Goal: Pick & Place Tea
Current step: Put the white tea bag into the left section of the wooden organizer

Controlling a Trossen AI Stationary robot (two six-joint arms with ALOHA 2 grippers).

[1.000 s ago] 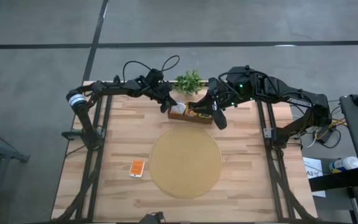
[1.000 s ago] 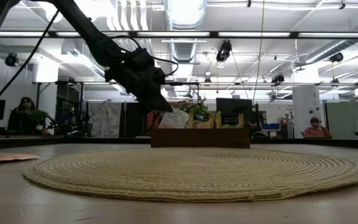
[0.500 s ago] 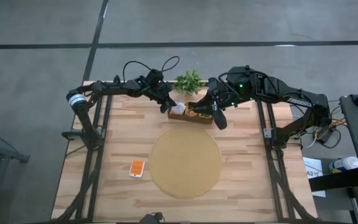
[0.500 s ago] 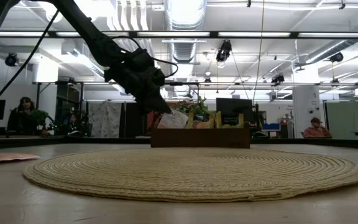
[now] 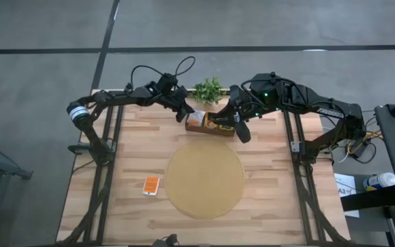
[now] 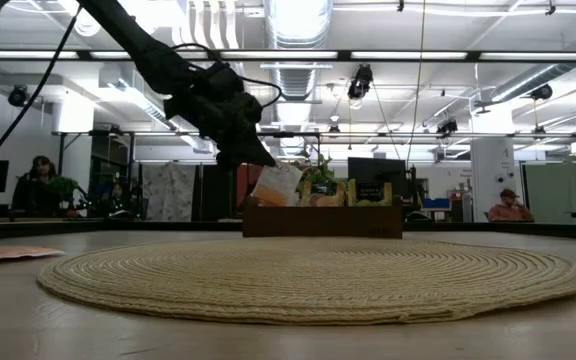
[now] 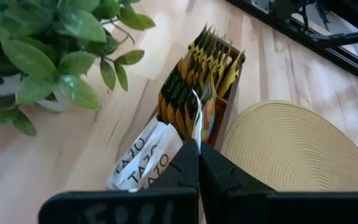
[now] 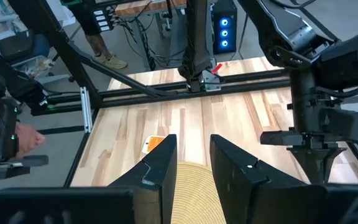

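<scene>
A wooden box (image 5: 216, 126) near the table's far edge holds several yellow tea packets (image 7: 199, 68) standing on edge. My left gripper (image 7: 197, 152) is shut on an orange-red, white-edged tea packet (image 7: 196, 121) over the box's left end. A white packet (image 7: 143, 163) leans at that end. Another orange packet (image 5: 151, 184) lies flat on the table left of the round mat (image 5: 204, 180). My right gripper (image 8: 191, 165) hangs open above the box's right part, with nothing between its fingers. My left gripper pinches the orange-red packet by its upper edge (image 7: 197, 138) between its two fingertips, coming slanting down from the table's left. The packet (image 6: 276, 186) hangs tilted below the fingers, its lower end about level with the box's top edge; whether it is clear of the box I cannot tell.
A small green plant (image 5: 208, 89) stands just behind the box. The left arm (image 8: 309, 118) shows in the right wrist view. People sit in the room beyond the table (image 6: 40, 180). Bare wood lies on both sides of the mat.
My left gripper, still shut on the packet, has risen a little. The packet has come up out of the box's left end and tipped, so that its orange face now shows from above.
</scene>
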